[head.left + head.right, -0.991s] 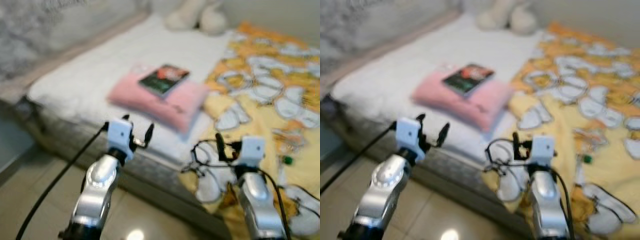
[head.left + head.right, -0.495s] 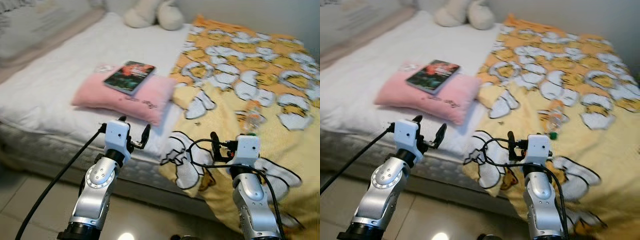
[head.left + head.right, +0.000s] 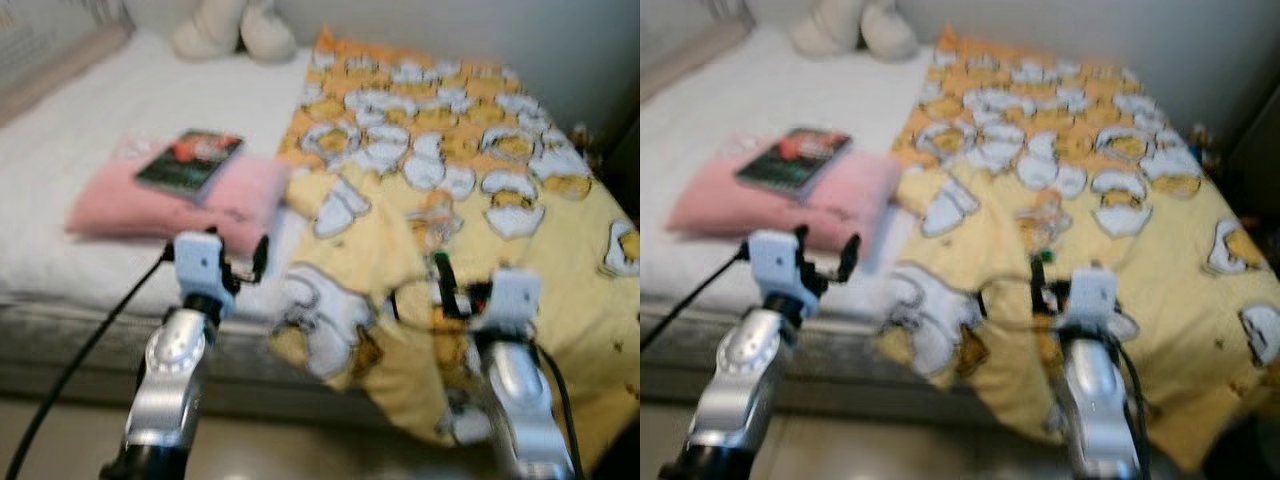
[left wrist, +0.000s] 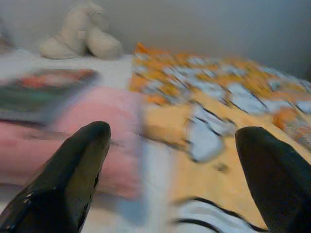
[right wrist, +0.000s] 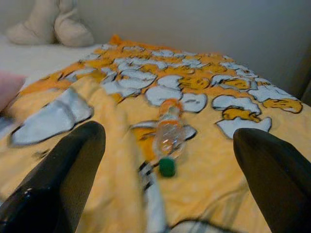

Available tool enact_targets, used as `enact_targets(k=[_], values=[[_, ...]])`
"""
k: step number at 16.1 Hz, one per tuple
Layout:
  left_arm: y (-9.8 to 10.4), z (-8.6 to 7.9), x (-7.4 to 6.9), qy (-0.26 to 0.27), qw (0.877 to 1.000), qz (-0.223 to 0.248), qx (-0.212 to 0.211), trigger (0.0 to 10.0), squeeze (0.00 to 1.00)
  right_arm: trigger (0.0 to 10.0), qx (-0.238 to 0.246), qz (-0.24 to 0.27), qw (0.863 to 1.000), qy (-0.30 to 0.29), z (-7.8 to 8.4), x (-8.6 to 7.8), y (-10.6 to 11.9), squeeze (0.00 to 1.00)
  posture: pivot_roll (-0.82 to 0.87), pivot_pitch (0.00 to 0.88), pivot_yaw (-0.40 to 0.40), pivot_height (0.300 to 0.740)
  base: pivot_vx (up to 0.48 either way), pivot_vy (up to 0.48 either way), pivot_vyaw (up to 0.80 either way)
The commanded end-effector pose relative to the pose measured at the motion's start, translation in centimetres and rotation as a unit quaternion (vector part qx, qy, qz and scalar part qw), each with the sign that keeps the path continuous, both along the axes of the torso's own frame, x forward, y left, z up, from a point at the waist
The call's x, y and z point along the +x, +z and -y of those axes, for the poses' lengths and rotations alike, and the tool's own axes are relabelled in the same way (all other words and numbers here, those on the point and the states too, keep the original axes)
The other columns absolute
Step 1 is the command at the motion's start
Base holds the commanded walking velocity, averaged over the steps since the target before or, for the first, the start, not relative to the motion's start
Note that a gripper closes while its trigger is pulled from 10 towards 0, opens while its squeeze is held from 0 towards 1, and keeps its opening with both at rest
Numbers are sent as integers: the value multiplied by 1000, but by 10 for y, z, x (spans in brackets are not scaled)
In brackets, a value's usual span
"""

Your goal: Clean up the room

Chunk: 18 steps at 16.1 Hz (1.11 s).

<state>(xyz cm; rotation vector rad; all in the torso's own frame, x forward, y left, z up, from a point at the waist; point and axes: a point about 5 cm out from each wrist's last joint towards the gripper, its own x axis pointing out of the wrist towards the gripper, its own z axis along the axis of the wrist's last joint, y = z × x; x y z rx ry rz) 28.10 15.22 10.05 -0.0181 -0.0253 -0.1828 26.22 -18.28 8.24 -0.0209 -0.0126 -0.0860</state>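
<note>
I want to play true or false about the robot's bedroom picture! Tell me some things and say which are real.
1. A book lies on top of the pink pillow. True.
2. The plastic bottle has a red cap. False: its cap is green.
3. The bottle lies on the yellow blanket. True.
4. The right gripper is squeezing the bottle. False: its fingers are spread wide and the bottle lies apart from them, ahead on the blanket.
5. A soft toy sits at the far end of the bed. True.
6. The left gripper holds the pillow. False: it is open and holds nothing.
</note>
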Motion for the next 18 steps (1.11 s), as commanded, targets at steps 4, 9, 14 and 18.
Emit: enact_targets(k=[4, 9, 14, 18], values=[[-5, -1, 9, 41, 997, -44, -57, 10000, 0, 10000, 15, 5, 1000, 1, 0, 2, 0, 0, -5, 0, -10, 740, 0, 0, -294], [7, 16, 10, -3, 1000, 2, 8, 10000, 0, 10000, 4, 3, 1000, 23, -8, 5, -1, 0, -7, 0, -8, 740, 218, -185, 0], [9, 19, 14, 2, 1000, 5, 18, 10000, 0, 10000, -1, 3, 1000, 30, -10, 6, -1, 0, -10, 0, -6, 740, 366, -306, 0], [8, 23, 15, 0, 1000, 4, 21, 10000, 0, 10000, -6, 3, 999, 32, -11, 6, -2, 0, -13, 0, -4, 740, 373, -298, 0]])
